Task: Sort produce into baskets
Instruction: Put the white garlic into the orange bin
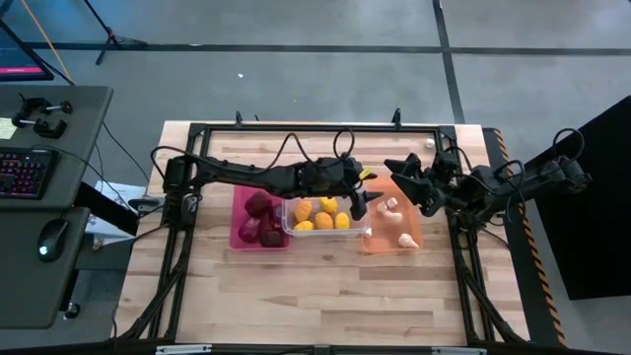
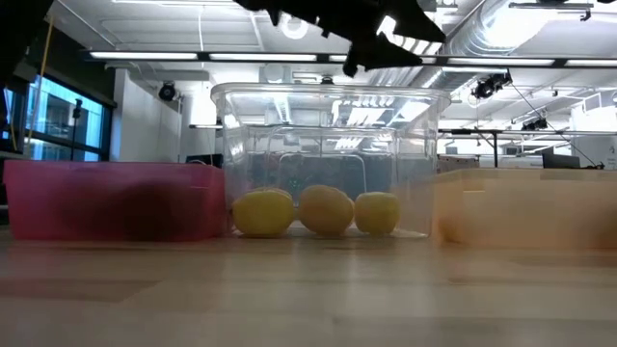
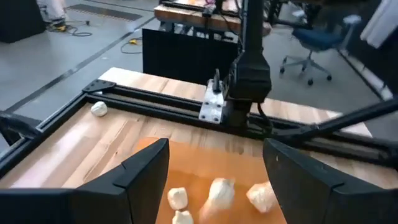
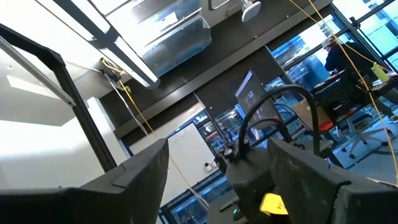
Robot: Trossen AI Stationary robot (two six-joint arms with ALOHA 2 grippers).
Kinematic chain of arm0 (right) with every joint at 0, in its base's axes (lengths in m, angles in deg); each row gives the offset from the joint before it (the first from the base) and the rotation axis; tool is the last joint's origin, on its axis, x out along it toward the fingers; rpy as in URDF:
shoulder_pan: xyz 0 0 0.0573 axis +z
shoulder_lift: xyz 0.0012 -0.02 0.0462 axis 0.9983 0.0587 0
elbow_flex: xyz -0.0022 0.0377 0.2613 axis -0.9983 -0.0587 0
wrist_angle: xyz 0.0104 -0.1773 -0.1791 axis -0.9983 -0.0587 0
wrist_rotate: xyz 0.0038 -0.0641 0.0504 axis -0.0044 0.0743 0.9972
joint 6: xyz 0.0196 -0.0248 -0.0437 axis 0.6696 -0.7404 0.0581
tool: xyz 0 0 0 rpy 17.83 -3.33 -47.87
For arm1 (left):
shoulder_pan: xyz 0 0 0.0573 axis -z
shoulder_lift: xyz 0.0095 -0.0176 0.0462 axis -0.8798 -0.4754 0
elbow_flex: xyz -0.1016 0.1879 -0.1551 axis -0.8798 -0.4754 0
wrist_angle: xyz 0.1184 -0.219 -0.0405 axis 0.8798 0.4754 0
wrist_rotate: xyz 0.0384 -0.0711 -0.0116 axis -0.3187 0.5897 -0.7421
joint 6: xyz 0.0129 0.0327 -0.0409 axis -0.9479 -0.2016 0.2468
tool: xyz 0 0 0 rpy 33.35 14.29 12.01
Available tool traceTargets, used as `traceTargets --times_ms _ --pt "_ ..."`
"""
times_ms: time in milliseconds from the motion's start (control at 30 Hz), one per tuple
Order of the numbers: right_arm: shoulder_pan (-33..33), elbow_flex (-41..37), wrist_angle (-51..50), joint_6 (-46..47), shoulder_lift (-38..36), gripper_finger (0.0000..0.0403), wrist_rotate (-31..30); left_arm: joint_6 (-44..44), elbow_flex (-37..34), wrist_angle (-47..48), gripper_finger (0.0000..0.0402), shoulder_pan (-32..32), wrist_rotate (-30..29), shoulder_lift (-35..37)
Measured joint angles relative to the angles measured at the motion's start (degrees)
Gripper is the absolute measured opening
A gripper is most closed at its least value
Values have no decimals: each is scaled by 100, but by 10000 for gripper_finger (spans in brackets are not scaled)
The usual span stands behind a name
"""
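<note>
Left gripper (image 1: pixel 361 204) over orange tray (image 1: pixel 370 244), jaws apart, empty; garlic bulbs (image 3: pixel 214 193) beneath; best lifted clear before swinging away.

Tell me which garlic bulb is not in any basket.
The garlic bulb lying alone on the bare table near its far right corner. The other bulbs are all inside the orange basket.
</note>
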Motion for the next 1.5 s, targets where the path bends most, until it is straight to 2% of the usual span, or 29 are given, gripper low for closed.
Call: traceTargets --times_ms 200,333,467,600,667,767,867,967,1033,1100,1200,1333,1433,1500 --pt "0 -2 -140 -310 -248 261 2 78 29 1570 248 46 -219 796" --pt "-2 -2 -813 -374 -650 261 -261 484 -100 2848 248 70 -342 1470" --pt "-15 -2 -2169 -122 -1099 261 -914 1009 -1068 2779 248 266 -1191 2364" --pt "-71 -2 -3684 593 -1320 261 -1729 2149 -2311 2622 248 584 -2205 3236" --pt "-166 -4 -4340 1129 -1321 261 -2214 2702 -2763 2633 248 714 -2351 3631" --pt "-495 -4 -5482 2625 -1235 261 -2966 3207 -3286 2704 248 861 -2226 4057" --pt "-1092 -6 -6607 3782 -1143 261 -2854 3722 -3529 2970 248 910 -2270 4315" --pt "-1912 -7 -7219 4201 -1066 261 -2422 4721 -3544 3781 248 625 -2751 4412" --pt "-2548 -7 -7321 4213 -983 261 -1997 4960 -3549 4077 248 272 -2833 4449" --pt "-3193 -7 -7290 4209 -831 261 -1523 4617 -3547 4097 248 -176 -2630 4534" --pt "-4100 -7 -7328 4202 -421 261 -1045 3524 -3543 3688 248 -994 -1985 4582" --pt "-5199 -7 -7342 4501 309 261 -785 2091 -3538 2931 248 -2079 -744 4616" --pt "-5906 -7 -7348 4782 877 261 -389 1566 -3538 2514 248 -2771 259 4619" --pt "-6254 -7 -7334 4852 1240 261 -210 1370 -3538 2355 248 -3159 728 4621"
